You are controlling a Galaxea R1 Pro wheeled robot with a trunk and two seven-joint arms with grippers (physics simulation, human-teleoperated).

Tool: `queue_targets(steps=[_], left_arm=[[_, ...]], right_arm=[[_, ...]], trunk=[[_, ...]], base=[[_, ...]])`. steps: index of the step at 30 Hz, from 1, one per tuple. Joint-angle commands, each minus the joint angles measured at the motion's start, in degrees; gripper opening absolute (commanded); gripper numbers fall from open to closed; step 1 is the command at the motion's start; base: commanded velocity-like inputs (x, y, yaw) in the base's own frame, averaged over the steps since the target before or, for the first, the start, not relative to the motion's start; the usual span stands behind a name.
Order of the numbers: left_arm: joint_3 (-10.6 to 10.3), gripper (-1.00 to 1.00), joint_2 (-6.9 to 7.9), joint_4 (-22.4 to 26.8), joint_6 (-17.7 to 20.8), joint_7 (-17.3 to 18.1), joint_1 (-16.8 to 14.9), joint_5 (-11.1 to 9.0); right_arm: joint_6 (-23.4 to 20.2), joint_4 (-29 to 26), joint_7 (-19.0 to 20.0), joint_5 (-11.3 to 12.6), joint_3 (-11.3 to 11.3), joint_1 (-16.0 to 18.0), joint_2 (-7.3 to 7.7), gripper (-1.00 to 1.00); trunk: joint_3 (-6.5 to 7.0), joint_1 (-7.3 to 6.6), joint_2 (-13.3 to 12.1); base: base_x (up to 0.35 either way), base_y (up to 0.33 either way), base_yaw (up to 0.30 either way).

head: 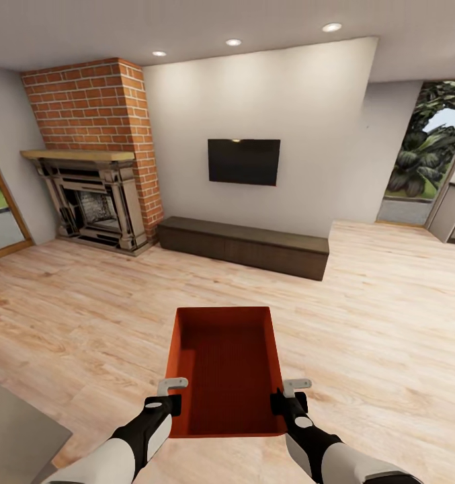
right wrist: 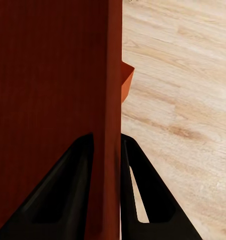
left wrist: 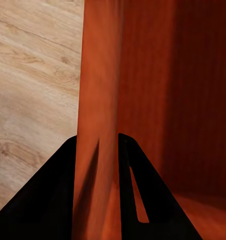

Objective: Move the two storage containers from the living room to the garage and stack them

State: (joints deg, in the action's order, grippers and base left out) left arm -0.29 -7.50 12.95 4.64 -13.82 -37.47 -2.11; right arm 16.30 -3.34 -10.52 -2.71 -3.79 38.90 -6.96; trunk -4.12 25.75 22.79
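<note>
1. Both grippers clamp one storage container (head: 227, 363): the left gripper (head: 165, 403) pinches its left wall, the right gripper (head: 286, 402) its right wall, each with one finger inside and one outside, near the end closest to the robot.
2. Behind the bin spreads the living room's pale wood-plank floor (head: 375, 316), reaching a white wall (head: 267, 101).
3. Against that wall, a brick fireplace (head: 96, 154) with a wooden mantel stands at the left; a long low dark-brown cabinet (head: 244, 247) runs along the floor beside it, under a black wall TV (head: 244, 161).
4. At the far right, an opening shows green foliage (head: 429, 148).
5. Held in front of the robot above the planks, the container is an orange-red rectangular open-top bin with smooth plain walls and a darker, finely ribbed bottom; nothing is in it.
6. Up close, the left wrist view has black fingers (left wrist: 47, 200) straddling the thin orange wall (left wrist: 95, 100); the right wrist view has its fingers (right wrist: 67, 190) doing likewise, with a small corner of the other bin (right wrist: 127, 80), on the floor below, showing past.
</note>
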Motion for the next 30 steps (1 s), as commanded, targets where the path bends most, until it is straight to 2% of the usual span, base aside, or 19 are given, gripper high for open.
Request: queue_targets(steps=[1,30], left_arm=[[1.9,-1.0,-0.06,0.1,0.4,-0.4,-0.1,-1.4],[1.8,-1.0,-0.06,0.1,0.4,-0.4,-0.1,-1.4]], right_arm=[[0.3,0.1,-0.6,0.5,0.6,0.0,0.01,-1.0],[0.3,0.1,-0.6,0.5,0.6,0.0,0.01,-1.0]], trunk=[[-0.03,0.04,0.1],[2.62,0.04,0.1]], base=[[0.0,0.0,0.0],[0.0,0.0,0.0]])
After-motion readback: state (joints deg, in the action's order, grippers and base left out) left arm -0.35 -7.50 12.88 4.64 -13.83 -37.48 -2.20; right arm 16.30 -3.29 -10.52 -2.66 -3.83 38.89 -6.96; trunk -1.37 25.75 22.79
